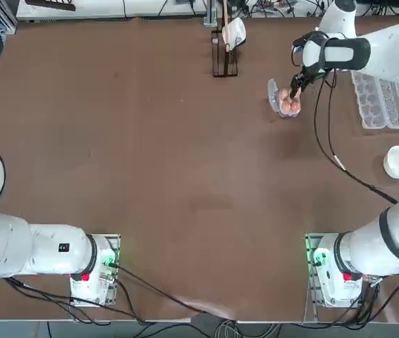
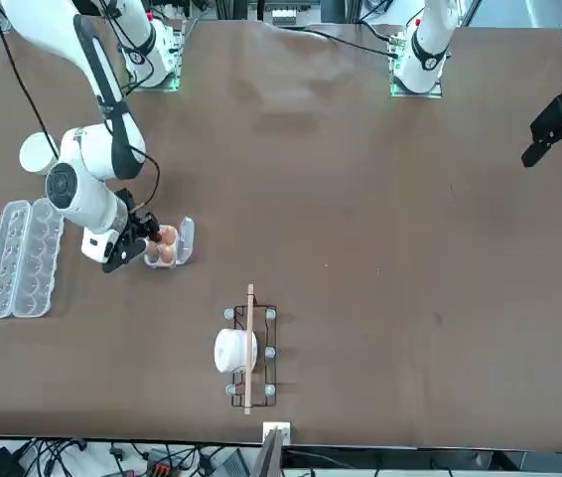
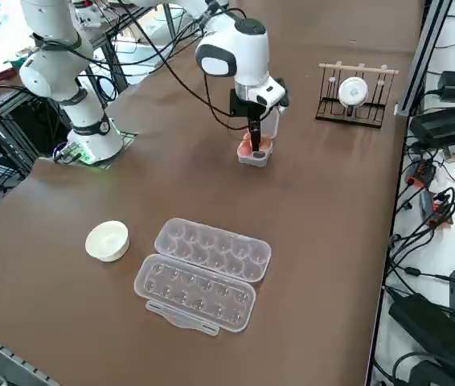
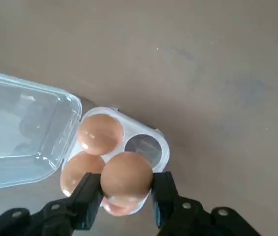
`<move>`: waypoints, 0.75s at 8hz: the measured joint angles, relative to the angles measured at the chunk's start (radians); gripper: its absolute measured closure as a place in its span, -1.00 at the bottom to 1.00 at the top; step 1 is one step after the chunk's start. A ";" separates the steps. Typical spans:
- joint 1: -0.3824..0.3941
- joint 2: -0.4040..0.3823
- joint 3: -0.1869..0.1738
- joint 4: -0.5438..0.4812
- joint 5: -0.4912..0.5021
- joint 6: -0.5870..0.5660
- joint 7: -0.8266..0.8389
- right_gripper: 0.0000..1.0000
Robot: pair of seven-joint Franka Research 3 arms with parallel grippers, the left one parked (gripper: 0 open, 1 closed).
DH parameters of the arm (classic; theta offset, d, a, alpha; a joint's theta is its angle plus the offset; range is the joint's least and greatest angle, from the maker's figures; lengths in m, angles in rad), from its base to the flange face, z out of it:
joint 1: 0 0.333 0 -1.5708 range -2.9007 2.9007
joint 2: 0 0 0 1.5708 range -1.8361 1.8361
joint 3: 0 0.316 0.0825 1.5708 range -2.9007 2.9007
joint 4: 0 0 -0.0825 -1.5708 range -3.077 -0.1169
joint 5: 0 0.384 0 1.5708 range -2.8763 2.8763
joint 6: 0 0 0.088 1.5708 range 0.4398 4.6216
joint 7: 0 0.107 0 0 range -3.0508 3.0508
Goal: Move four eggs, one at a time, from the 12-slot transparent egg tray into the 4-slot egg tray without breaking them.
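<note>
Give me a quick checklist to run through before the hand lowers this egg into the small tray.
1. Egg held: ok. The right hand is shut on the egg, a finger on each side.
2. Free cup: ok. One empty cup shows in the 4-slot egg tray.
3. Egg above that cup: not ok. It hangs over the tray's near edge, beside the empty cup.
4. Lid out of the way: ok. The lid flap lies open to the side.
5. Seated eggs clear of the fingers: cannot tell.
6. 12-slot transparent egg tray emptied: ok, no eggs in it.
</note>
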 joint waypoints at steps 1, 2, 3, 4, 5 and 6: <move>0.000 0.001 -0.001 -0.001 0.000 0.000 0.000 -0.15; 0.000 0.003 -0.002 -0.001 0.000 0.000 0.000 -0.15; 0.000 0.006 -0.003 -0.001 0.000 0.000 0.000 -0.21; -0.001 0.009 -0.003 -0.001 0.000 0.000 0.000 -0.50; -0.001 0.010 -0.003 -0.001 0.000 0.001 0.000 -0.83; -0.001 0.010 -0.003 0.000 0.000 0.002 0.000 -1.00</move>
